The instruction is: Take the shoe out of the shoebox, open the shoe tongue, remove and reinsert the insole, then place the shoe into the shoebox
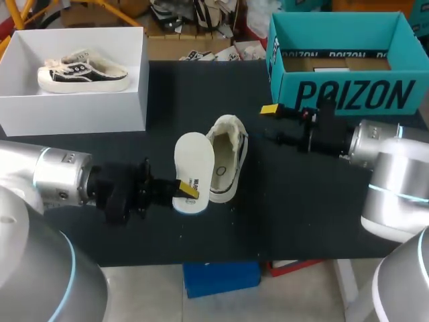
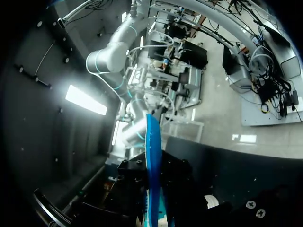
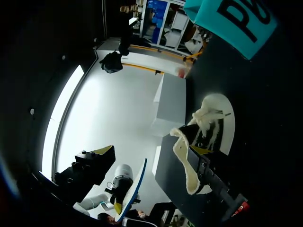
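The left gripper point(image 1: 182, 190) is clamped on the heel end of the flat white foam insole point(image 1: 194, 164), mid-frame, just beside the black-and-cream fleece-lined shoe point(image 1: 228, 157). The right gripper point(image 1: 275, 125) gapes empty, right of centre. The insole looks light and bendy, so I'd keep the pinch shallow.

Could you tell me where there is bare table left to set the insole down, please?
Bare table lies between the shoe and the right arm, and a strip between the white box and the teal box. It is crowded at the middle, where the insole is held close beside the shoe.
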Available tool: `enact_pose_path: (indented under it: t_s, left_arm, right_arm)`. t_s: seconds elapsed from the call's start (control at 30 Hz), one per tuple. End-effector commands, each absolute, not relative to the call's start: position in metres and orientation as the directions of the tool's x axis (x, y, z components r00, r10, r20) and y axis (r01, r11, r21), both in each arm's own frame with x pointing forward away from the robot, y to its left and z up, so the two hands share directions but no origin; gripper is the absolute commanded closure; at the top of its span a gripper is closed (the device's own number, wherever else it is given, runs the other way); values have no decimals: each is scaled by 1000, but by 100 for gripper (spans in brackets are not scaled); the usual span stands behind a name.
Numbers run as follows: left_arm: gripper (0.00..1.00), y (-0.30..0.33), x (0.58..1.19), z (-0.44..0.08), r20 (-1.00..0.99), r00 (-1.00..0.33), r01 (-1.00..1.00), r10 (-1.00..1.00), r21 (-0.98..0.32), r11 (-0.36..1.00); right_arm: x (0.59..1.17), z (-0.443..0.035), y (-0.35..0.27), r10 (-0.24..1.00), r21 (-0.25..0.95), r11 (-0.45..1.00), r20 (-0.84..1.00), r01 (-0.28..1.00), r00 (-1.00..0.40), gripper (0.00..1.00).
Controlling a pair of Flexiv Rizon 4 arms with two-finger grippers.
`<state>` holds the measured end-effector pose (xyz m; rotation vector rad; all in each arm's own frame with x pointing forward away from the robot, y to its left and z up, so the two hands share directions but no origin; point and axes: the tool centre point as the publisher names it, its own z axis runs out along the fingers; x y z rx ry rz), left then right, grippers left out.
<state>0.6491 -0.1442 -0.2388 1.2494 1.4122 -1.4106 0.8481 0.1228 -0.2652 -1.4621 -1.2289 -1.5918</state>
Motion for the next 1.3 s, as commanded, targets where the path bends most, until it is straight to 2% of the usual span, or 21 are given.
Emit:
enact_pose_path:
  t_s: [0.03, 0.2, 0.47, 0.5, 0.53, 0.6, 0.77, 0.97, 1.3]
  left_arm:
    - [100, -144, 648, -239, -967, -224, 968, 119, -235, -90]
    - [100, -149, 646, -248, -998, -8, 998, 69, -12, -64]
    - [100, -152, 663, -255, -974, 225, 973, 14, 224, -48]
    - [100, -154, 666, -256, -952, 302, 953, 42, 299, -56]
    - [100, -155, 670, -256, -961, 277, 960, 8, 276, -50]
    - [100, -158, 679, -259, -947, 320, 947, 30, 319, -51]
    - [100, -163, 699, -265, -961, 278, 960, 11, 277, -37]
    - [100, -177, 715, -280, -982, 189, 971, 5, 186, -147]
    - [100, -188, 739, -296, -981, 189, 959, 38, 176, -223]
  right_arm:
    - [848, -265, 124, 133, 209, -357, 976, 910, -172, 0]
    - [848, -265, 124, 133, 209, -357, 976, 910, -172, 0]
    - [848, -265, 124, 133, 209, -357, 976, 910, -172, 0]
    - [848, -265, 124, 133, 209, -357, 976, 910, -172, 0]
    - [848, -265, 124, 133, 209, -357, 976, 910, -172, 0]
    - [848, -265, 124, 133, 209, -357, 976, 910, -172, 0]
    - [848, -265, 124, 133, 209, -357, 976, 910, -172, 0]
    - [848, -265, 124, 133, 209, -357, 976, 910, -172, 0]
    - [848, -265, 124, 133, 209, -357, 976, 910, -172, 0]
